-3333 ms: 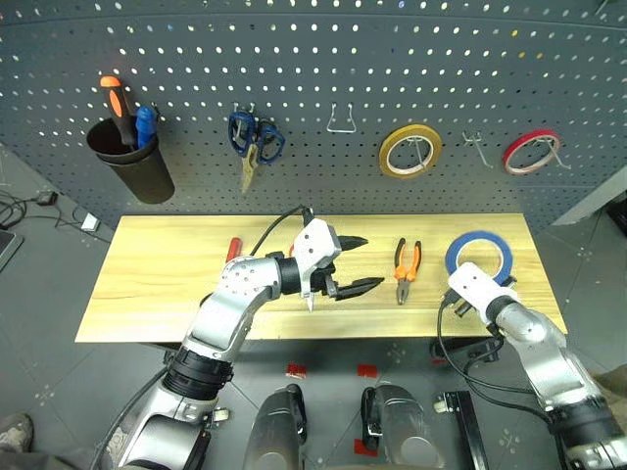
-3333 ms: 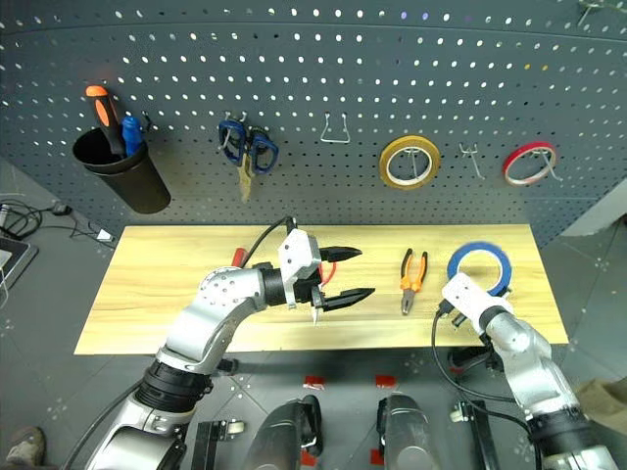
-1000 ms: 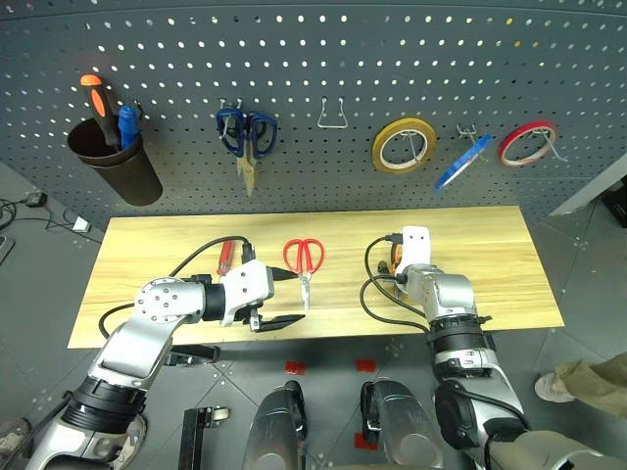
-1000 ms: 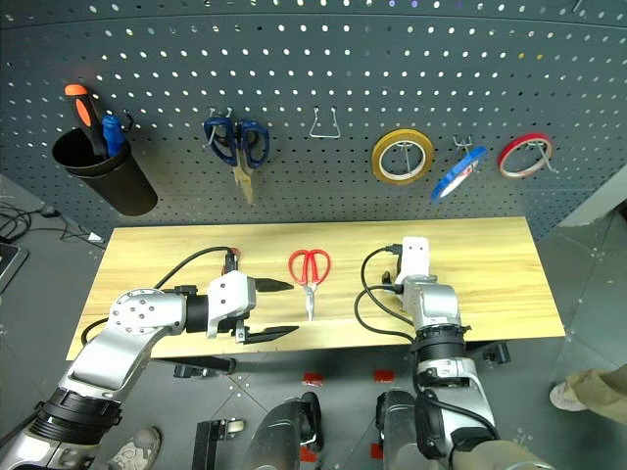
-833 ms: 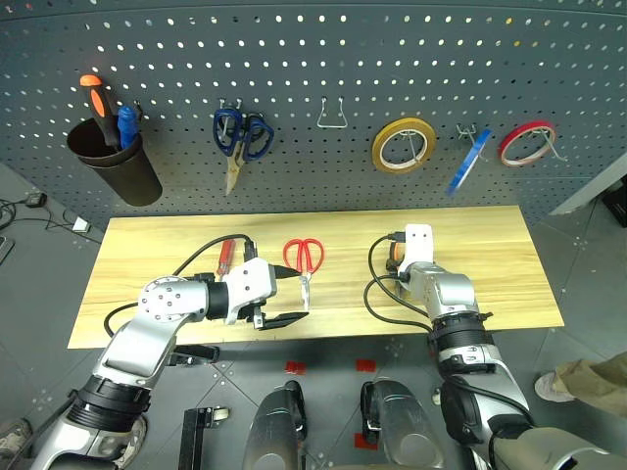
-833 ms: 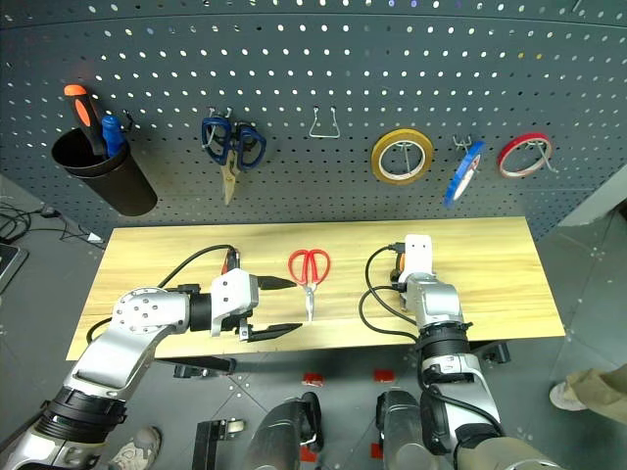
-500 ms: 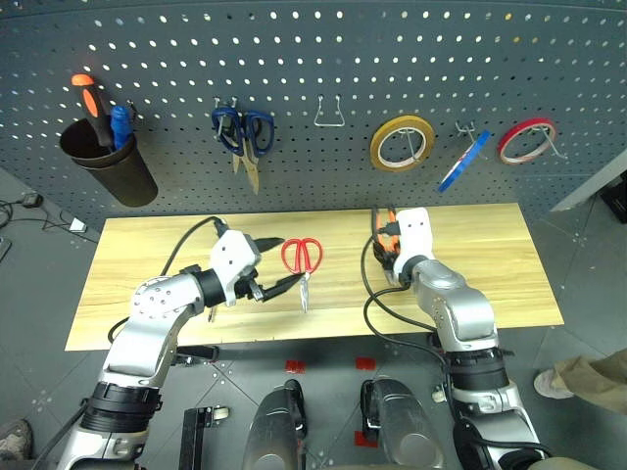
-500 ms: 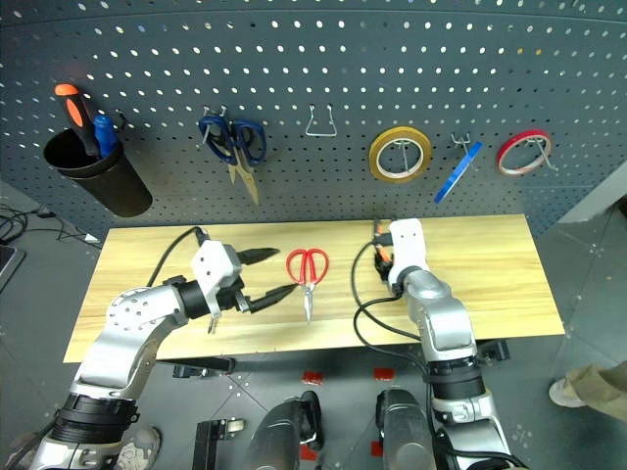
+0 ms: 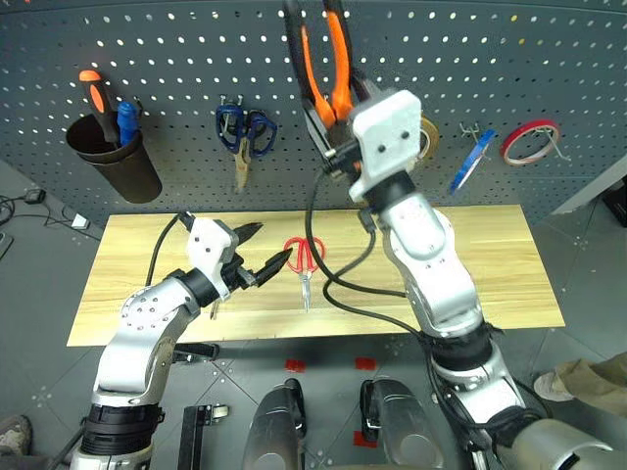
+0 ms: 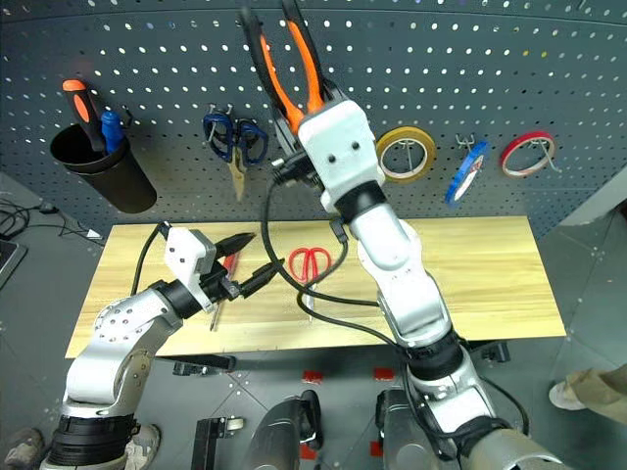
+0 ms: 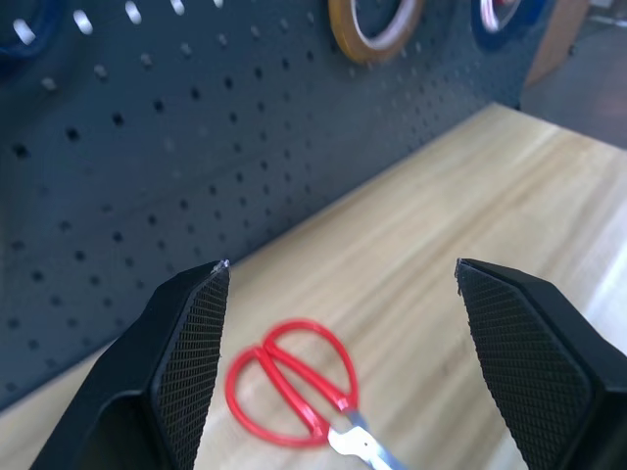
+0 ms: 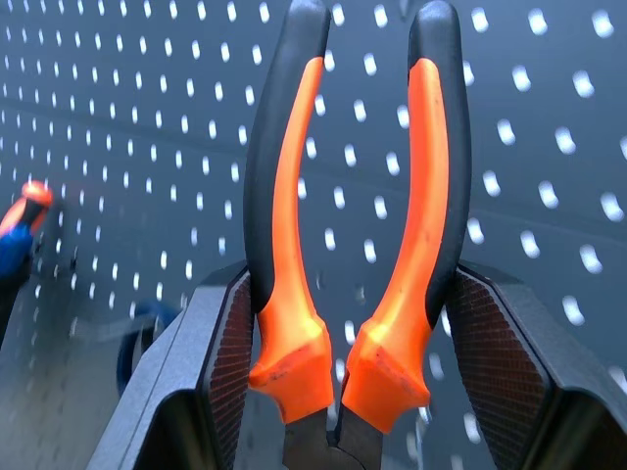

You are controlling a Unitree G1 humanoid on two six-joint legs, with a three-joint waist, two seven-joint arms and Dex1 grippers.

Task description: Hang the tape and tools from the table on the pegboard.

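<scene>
My right gripper [image 12: 345,323] is raised in front of the pegboard [image 9: 176,59] and is shut on the pliers [image 9: 321,59]. Their orange-and-black handles [image 12: 284,196] point up. The blue tape [image 9: 470,162] hangs on a pegboard hook between the yellow and red rolls. The red-handled scissors [image 9: 304,259] lie on the table [image 9: 490,264] near its middle. My left gripper [image 9: 271,242] hovers just left of the scissors [image 11: 294,392], open and empty. A red bit of the screwdriver [image 10: 229,262] shows behind the left fingers.
On the pegboard hang blue-handled scissors [image 9: 245,127], a yellow roll [image 10: 407,155] and a red roll [image 9: 529,142]. A black cup [image 9: 108,157] at the far left holds an orange-handled screwdriver. The right half of the table is bare wood.
My right gripper closed on the pliers and lifted them from the table high up before the pegboard. My left gripper moved and turned toward the scissors.
</scene>
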